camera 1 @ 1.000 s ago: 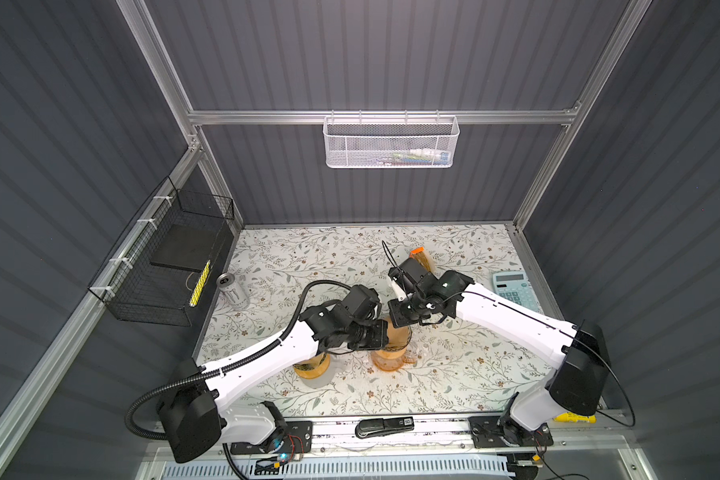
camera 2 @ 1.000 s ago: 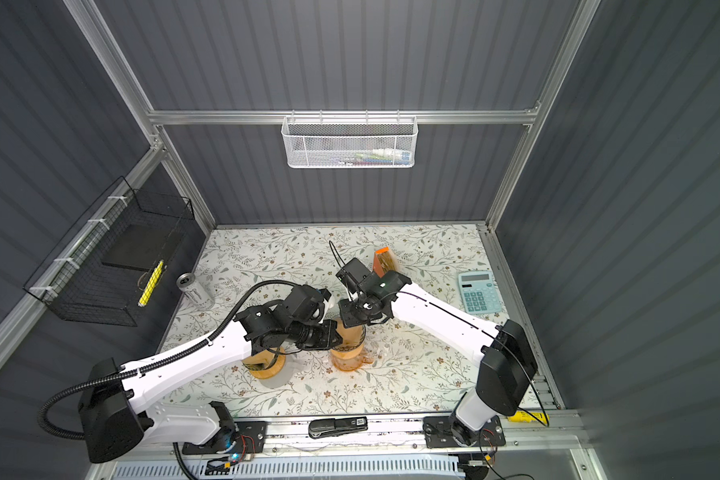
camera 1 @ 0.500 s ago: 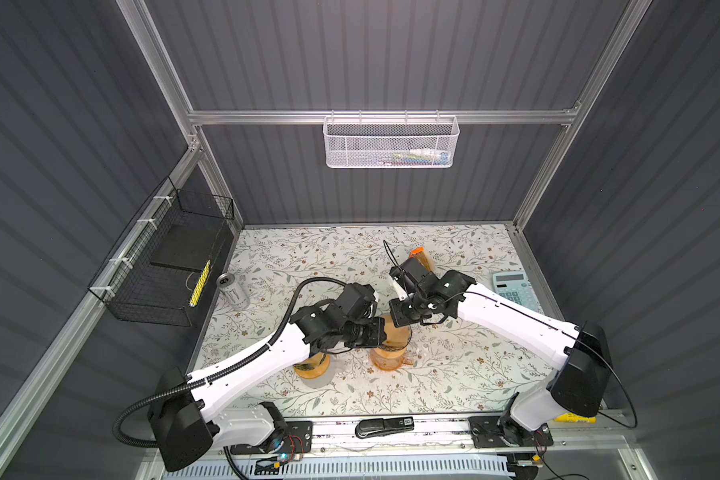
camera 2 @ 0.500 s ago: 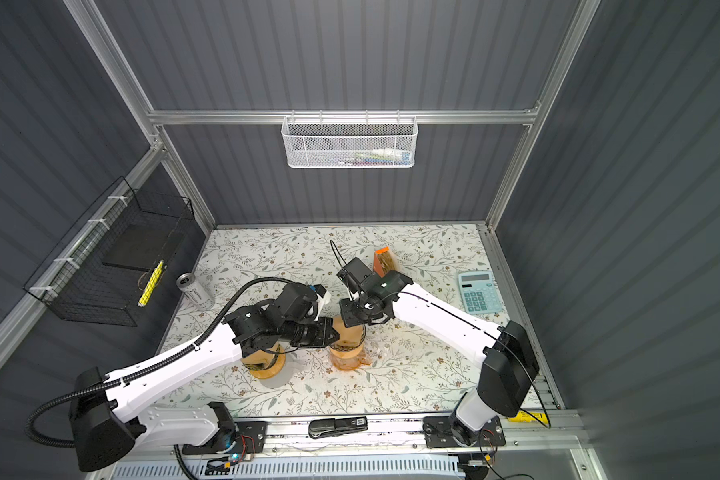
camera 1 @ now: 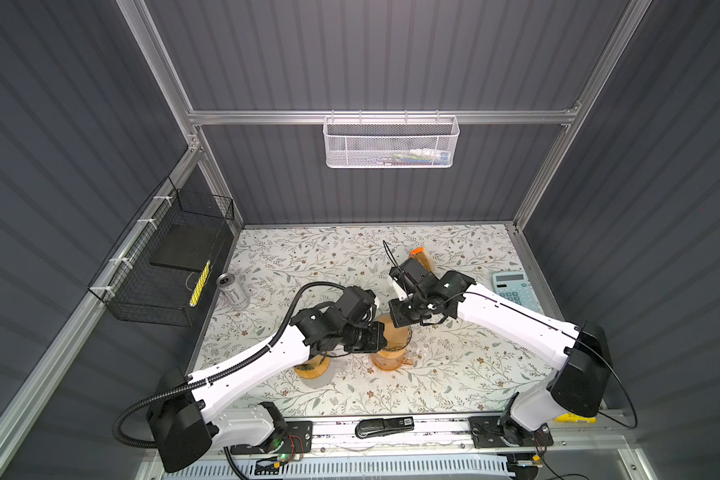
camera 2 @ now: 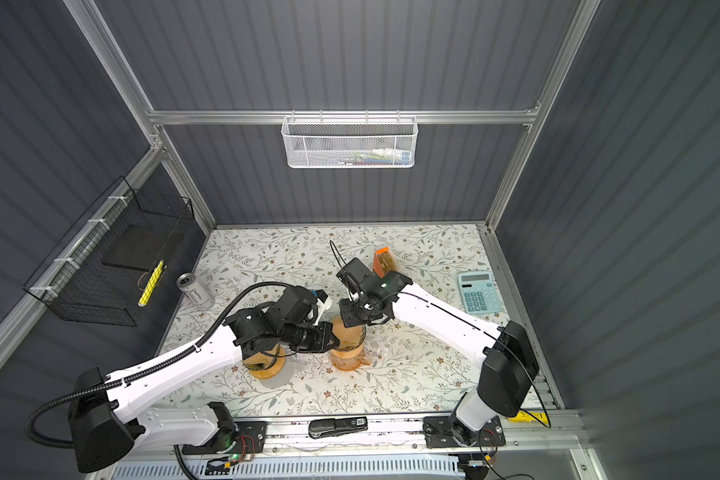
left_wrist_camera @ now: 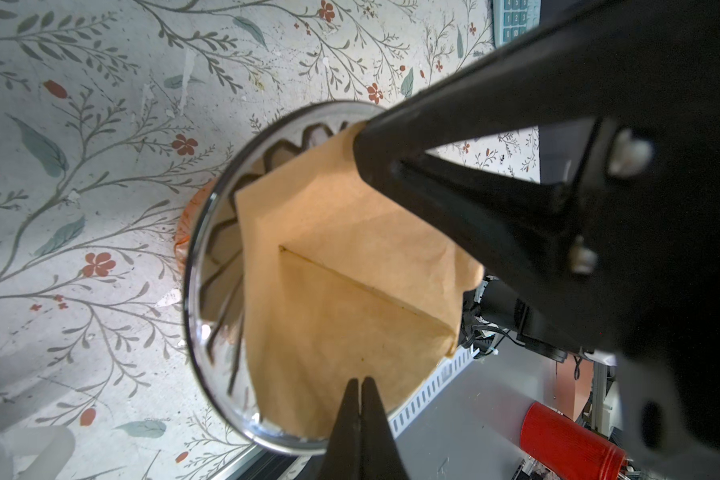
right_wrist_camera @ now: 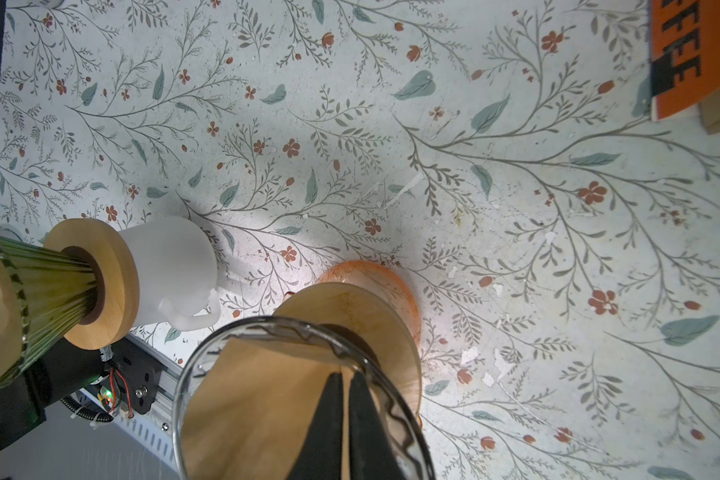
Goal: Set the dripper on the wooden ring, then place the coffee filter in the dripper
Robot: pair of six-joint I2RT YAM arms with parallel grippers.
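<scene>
So both arms meet over the clear glass dripper (left_wrist_camera: 202, 249) in the middle of the floral bench (camera 1: 308, 257), and the brown paper coffee filter (left_wrist_camera: 350, 270) is sitting down inside it, half opened, with one side bunched toward the rim. The dripper rests on a wooden collar (right_wrist_camera: 350, 307) on top of an orange glass server (right_wrist_camera: 371, 274). The left gripper (left_wrist_camera: 360, 384) has its fingers (left_wrist_camera: 350, 415) pressed fully together, tips right on the filter's edge near the rim. Can't tell if any paper is actually pinched between them. The right gripper (right_wrist_camera: 345, 380) comes in from the opposite side, fingers (right_wrist_camera: 366, 415) closed to a sliver and clamped on the filter's edge just inside the glass rim. Just beside all this is a second dripper, green ribbed glass (right_wrist_camera: 38, 282), on a frosted white mug (right_wrist_camera: 171, 270). Further back there's an orange filter pack (right_wrist_camera: 691, 54), a teal calculator (camera 1: 512, 286) off right and a drink can (camera 1: 231, 286) off left.
</scene>
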